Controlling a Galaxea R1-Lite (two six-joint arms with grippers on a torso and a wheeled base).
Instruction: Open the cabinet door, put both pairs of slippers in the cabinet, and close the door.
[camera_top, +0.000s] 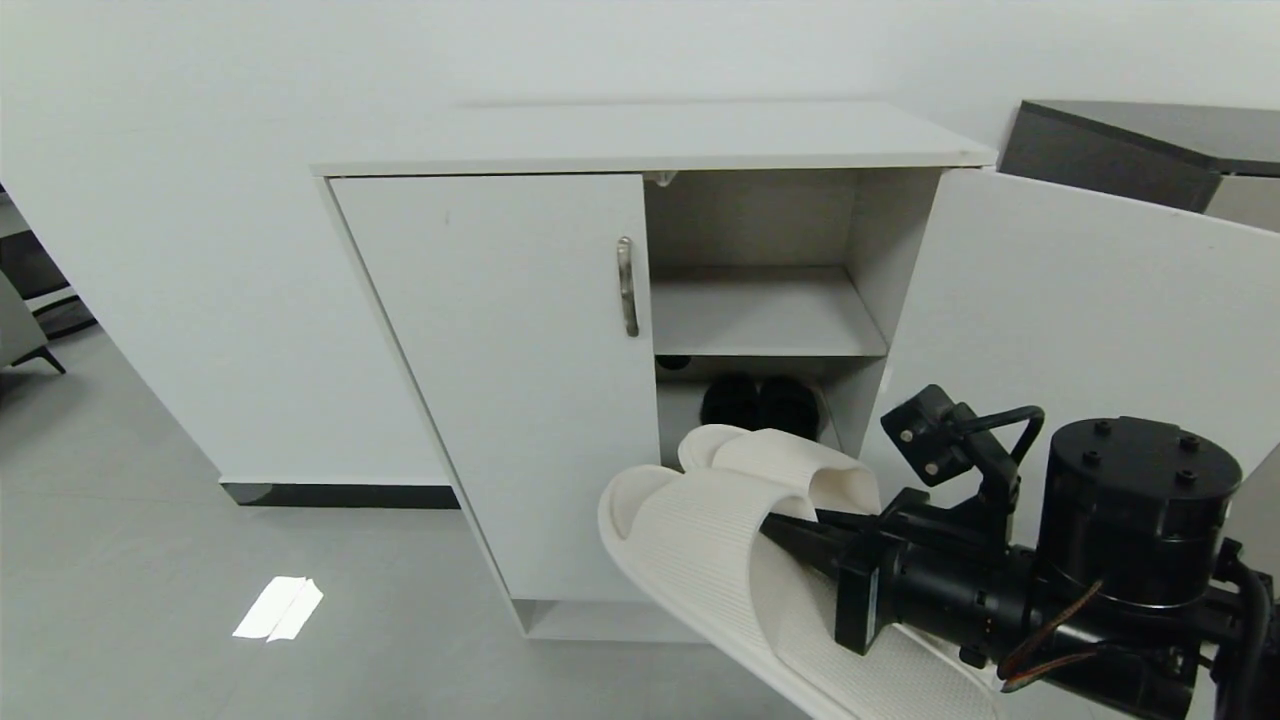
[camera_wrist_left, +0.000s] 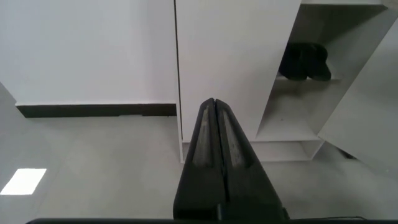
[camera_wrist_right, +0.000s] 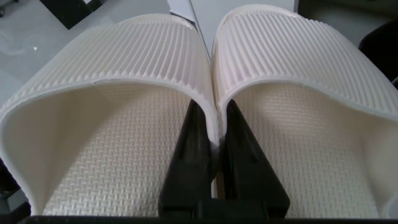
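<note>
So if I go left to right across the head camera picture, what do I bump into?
bright floor patch → closed cabinet door → door handle → black slippers → open cabinet door

No text, label, number or sign can be read anywhere.

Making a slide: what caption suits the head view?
Right gripper holds a pair of white ribbed slippers before the open white cabinet, with black slippers inside.

White cabinet, ribbed cream slippers, black slippers, grey floor, silver handle
</note>
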